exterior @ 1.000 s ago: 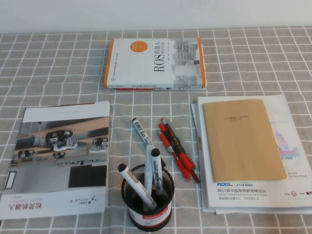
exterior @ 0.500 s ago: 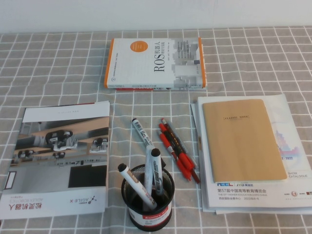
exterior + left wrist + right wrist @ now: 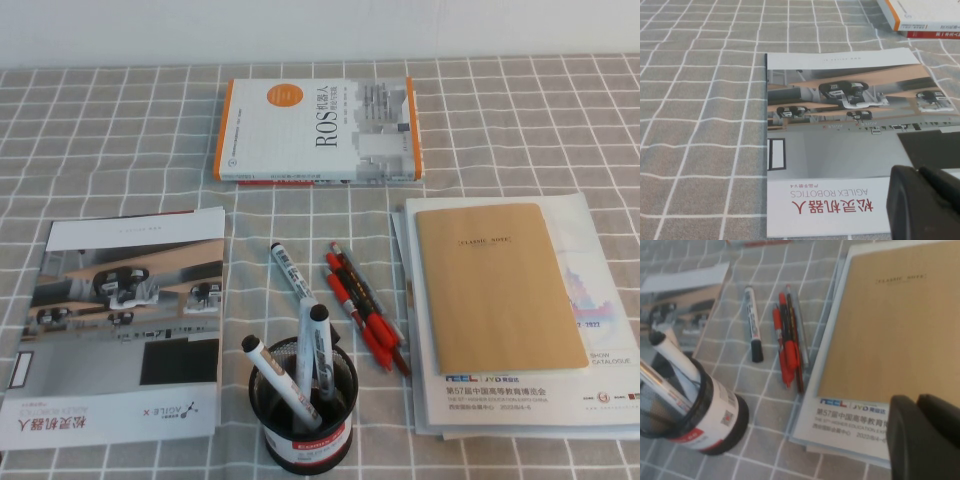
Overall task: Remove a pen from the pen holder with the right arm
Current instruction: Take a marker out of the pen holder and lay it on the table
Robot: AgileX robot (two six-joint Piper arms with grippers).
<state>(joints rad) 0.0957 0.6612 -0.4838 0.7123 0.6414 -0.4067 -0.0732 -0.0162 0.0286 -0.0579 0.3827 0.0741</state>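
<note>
My left tool (image 3: 920, 200) sits at the left side of the table, low over the near corner of the glossy robot brochure with red lettering (image 3: 840, 145). All I get is its dark body at the edge of the left wrist view, so I cannot tell whether it is released or clenched. The brochure lies flat on the grey checked cloth of the table (image 3: 120, 130).

At the far middle of the table lies a white book with orange edges (image 3: 318, 130), flat and closed.

At the near middle stands the black mesh pen holder with a red-and-white label (image 3: 305, 430), upright. Three white markers lean inside it: one (image 3: 280, 380) tilts left, the others stand steeper, just beside it. None has been taken out.

Just behind the holder a loose white marker (image 3: 290, 270) lies flat on the cloth. To its right is a small cluster of red and dark pens (image 3: 365, 315), side by side and touching.

Further right, a tan paper-covered notebook (image 3: 495, 285) rests on a stack of white printed catalogues (image 3: 600, 390).

My right tool (image 3: 917, 435) hangs over the near edge of that stack, just past the notebook's corner. It is clenched and empty, well apart from the pen holder.
</note>
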